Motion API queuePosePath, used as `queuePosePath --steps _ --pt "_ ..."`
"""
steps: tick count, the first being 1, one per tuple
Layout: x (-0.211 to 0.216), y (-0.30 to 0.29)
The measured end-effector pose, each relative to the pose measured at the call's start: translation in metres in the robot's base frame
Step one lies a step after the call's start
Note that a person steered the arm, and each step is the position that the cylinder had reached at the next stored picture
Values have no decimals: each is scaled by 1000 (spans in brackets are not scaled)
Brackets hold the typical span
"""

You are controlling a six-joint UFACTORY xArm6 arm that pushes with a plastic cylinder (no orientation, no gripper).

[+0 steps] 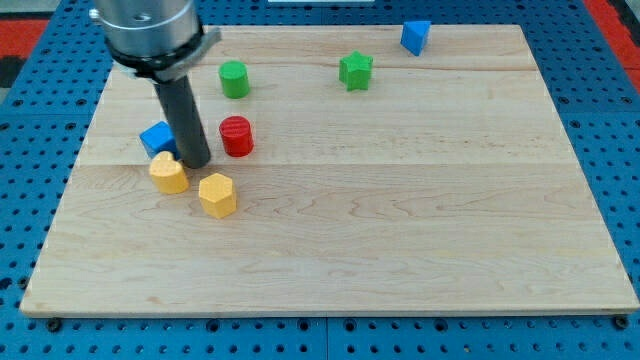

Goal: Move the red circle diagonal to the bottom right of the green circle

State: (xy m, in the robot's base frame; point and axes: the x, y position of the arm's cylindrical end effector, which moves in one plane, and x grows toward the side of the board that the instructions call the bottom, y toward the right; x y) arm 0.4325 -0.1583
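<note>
My tip [195, 162] rests on the table [400, 230], just to the view's left of the red circle [236, 136] and not clearly touching it. There is no gripper here, only a bare rod, so nothing is held.

From my tip, the green circle [234, 79] lies toward the view's top and slightly right, and the red circle sits almost straight below it. I judge the step to be the push itself: the red circle needs to go rightward to end up diagonal, so a sweep toward the view's right seems called for.

Beside my tip crowd a blue block [156, 137], partly hidden by the rod, a yellow block [168, 173] and a yellow hexagon [217, 194]. The arm's upper part is cut off.
</note>
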Motion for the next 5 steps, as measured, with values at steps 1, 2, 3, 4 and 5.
queuePosePath --steps 1,2,3,4,5 --pt "-18 63" --pt "-10 91" --pt "28 121" --pt "-9 121" --pt "-51 79"
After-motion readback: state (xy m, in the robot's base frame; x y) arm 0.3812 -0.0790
